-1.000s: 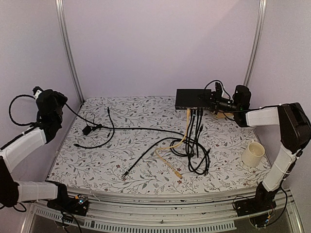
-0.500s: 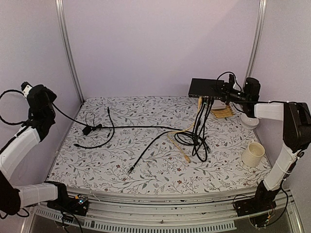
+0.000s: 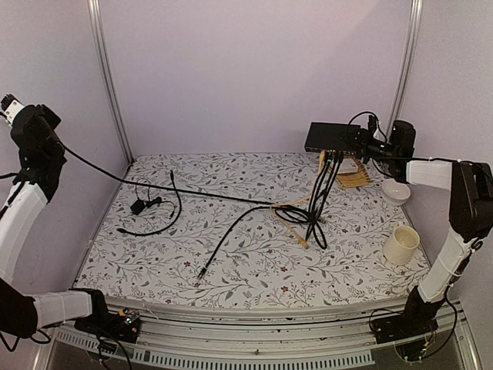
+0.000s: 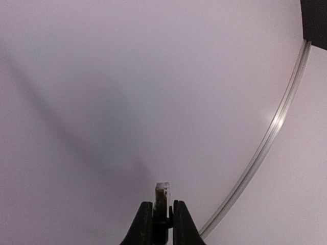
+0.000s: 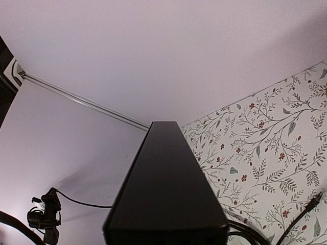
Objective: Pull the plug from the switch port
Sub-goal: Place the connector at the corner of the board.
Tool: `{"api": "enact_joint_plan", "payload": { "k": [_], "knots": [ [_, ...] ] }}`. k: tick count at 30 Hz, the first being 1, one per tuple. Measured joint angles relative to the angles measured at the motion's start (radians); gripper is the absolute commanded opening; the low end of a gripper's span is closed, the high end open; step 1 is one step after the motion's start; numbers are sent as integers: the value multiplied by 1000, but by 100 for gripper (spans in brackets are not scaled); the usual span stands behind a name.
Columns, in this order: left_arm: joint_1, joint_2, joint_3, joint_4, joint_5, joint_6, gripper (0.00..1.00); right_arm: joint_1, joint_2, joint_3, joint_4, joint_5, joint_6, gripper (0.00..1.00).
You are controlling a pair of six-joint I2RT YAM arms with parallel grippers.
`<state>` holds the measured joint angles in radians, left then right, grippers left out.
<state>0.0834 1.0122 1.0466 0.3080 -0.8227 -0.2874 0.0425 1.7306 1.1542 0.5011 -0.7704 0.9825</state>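
The black switch [image 3: 330, 137] is held in the air above the back right of the table by my right gripper [image 3: 360, 143], which is shut on its right end. Several cables [image 3: 320, 193] hang from its ports down to the table. In the right wrist view the switch [image 5: 166, 189] fills the lower middle and hides my fingers. My left gripper [image 3: 35, 123] is raised high at the far left. In the left wrist view it [image 4: 161, 206] is shut on a clear-tipped plug [image 4: 162, 191] seen against the wall, in no port. Its black cable [image 3: 154, 183] runs taut toward the hanging bundle.
A cream cup [image 3: 400, 245] stands at the right, with a white bowl [image 3: 395, 190] behind it. A yellowish object [image 3: 353, 179] lies under the switch. A loose black cable with a small adapter [image 3: 139, 206] lies at the left. A yellow cable [image 3: 296, 231] and a black cable end [image 3: 202, 271] lie mid-table.
My left arm has risen up and to the left, pulling its cable taut. My right gripper has moved the held switch slightly up and to the right, dragging the hanging cables along.
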Motion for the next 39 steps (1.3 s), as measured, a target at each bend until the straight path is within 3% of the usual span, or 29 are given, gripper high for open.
{"api": "enact_joint_plan", "payload": {
  "k": [10,21,39],
  "knots": [
    [130,11,164,98,7,187,0,-25,0,7,-76,40,-62,2],
    [277,26,221,96,82,212,0,-54,0,48,-167,124,-143,2],
    [295,141,230,94,112,252,0,-65,-31,155,-130,134,-118,2]
  ]
}}
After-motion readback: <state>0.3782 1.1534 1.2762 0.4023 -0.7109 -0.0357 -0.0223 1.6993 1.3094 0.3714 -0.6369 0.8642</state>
